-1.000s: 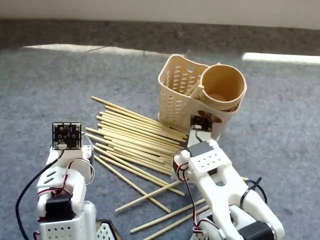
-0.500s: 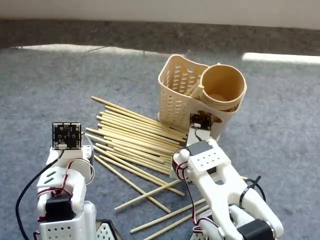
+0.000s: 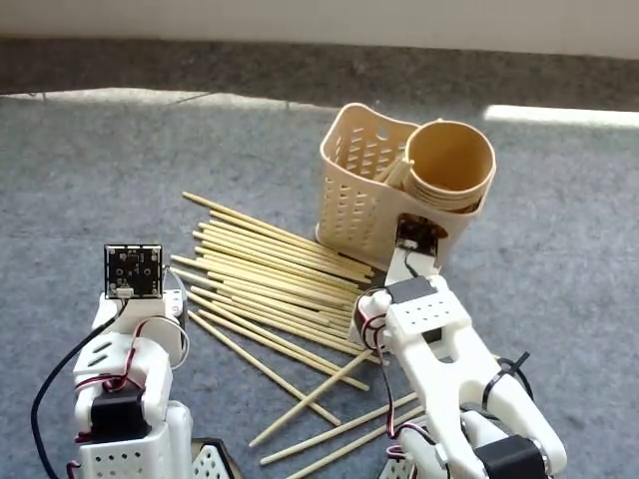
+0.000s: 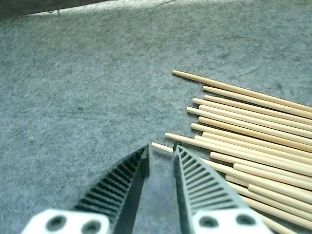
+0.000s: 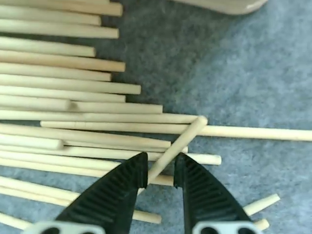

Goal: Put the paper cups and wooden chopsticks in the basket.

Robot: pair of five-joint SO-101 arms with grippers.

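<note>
A cream plastic basket (image 3: 354, 190) stands on the grey carpet with stacked paper cups (image 3: 449, 165) leaning in it. Many wooden chopsticks (image 3: 270, 274) lie in a fan to its near left. My right gripper (image 5: 160, 157) hovers low over the pile's near end, in front of the basket, closing on a single tilted chopstick (image 5: 187, 134) that crosses over the others. The same chopstick (image 3: 310, 399) slants toward the near edge in the high view. My left gripper (image 4: 161, 148) sits at the pile's other side, slightly open, with a chopstick tip (image 4: 162, 146) on the carpet between its fingertips.
The left arm (image 3: 130, 339) and the right arm (image 3: 439, 349) fill the near edge. A few loose chopsticks (image 3: 339, 434) lie between them. Bare carpet stretches left of the pile and beyond the basket, whose base (image 5: 224, 4) is close to the right gripper.
The right arm has shifted slightly toward the basket. The loose chopstick at its gripper has swung to a steeper angle. The left arm has stayed still.
</note>
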